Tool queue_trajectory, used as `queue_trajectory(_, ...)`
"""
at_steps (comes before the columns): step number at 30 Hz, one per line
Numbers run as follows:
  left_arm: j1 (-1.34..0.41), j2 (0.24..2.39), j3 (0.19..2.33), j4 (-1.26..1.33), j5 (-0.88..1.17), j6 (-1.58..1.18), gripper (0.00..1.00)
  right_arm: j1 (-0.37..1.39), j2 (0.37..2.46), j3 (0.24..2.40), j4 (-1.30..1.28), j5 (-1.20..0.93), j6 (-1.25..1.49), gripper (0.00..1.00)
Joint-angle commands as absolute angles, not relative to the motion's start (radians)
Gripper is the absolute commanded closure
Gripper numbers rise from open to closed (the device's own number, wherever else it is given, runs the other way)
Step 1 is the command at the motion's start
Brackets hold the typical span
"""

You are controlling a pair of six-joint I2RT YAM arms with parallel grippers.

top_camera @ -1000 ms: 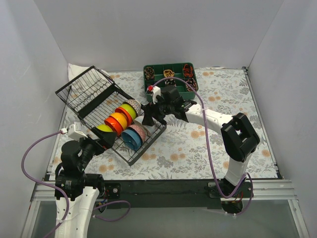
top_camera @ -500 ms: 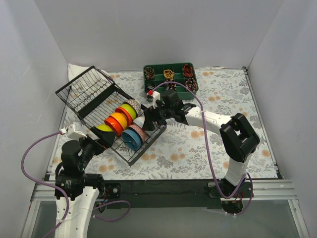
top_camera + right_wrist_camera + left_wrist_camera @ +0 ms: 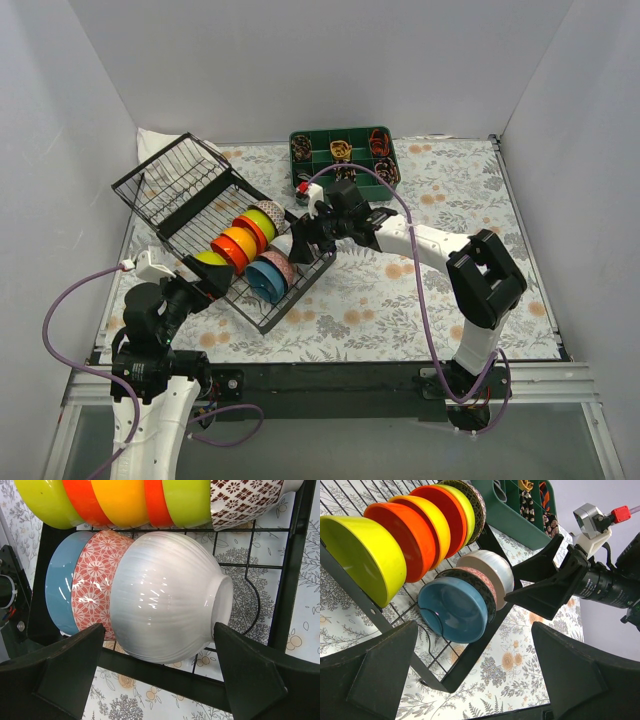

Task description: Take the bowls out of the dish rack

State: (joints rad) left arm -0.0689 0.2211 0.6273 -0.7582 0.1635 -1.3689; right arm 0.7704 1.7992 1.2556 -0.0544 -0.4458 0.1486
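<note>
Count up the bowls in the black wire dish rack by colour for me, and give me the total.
Lime-yellow glossy round bowls: 2
Red-orange glossy round bowls: 2
Orange glossy round bowl: 1
Mosaic-patterned round bowls: 2
Blue glossy round bowl: 1
White ribbed round bowl: 1
Total: 9 bowls

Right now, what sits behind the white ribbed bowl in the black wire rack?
A red floral-patterned bowl sits directly behind the white ribbed bowl, then a plain blue bowl. Only a band of the floral bowl's outer wall shows; its base and inside are covered.
</note>
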Motion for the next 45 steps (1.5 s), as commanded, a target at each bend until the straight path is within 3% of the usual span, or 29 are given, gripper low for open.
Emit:
queue_trajectory(1, -0.072, 0.230, 0.634, -0.772, 0.147, -1.371, 0.02, 0.796, 1.775, 1.302, -0.083, -0.436, 0.111, 0.01)
queue_trajectory(22, -0.072, 0.238, 0.632, -0.772, 0.150, -1.371, 0.02, 0.870, 1.806, 1.370, -0.144, -0.250, 0.011, 0.01)
queue_trajectory(28, -0.072, 0.235, 0.632, -0.772, 0.150, -1.371, 0.02, 0.870, 1.813, 1.370, -0.149, -0.239, 0.008, 0.10)
queue_trajectory(34, -0.072, 0.233, 0.632, -0.772, 0.152, -1.370, 0.02, 0.870, 1.825, 1.370, -0.159, -0.244, 0.008, 0.26)
queue_trajectory(37, -0.072, 0.233, 0.632, -0.772, 0.152, -1.370, 0.02, 0.871, 1.819, 1.381, -0.167, -0.255, 0.009, 0.47)
queue_trajectory(38, -0.072, 0.233, 0.632, -0.772, 0.153, -1.370, 0.02, 0.870, 1.815, 1.384, -0.172, -0.253, 0.011, 0.61)
queue_trajectory(40, -0.072, 0.236, 0.632, -0.772, 0.153, -1.370, 0.02, 0.871, 1.803, 1.396, -0.173, -0.249, 0.014, 0.71)
queue_trajectory(41, -0.072, 0.236, 0.632, -0.770, 0.153, -1.370, 0.02, 0.871, 1.798, 1.402, -0.178, -0.244, 0.017, 0.81)
queue_trajectory(45, -0.072, 0.241, 0.634, -0.767, 0.155, -1.368, 0.02, 0.871, 1.770, 1.422, -0.179, -0.218, 0.032, 0.94)
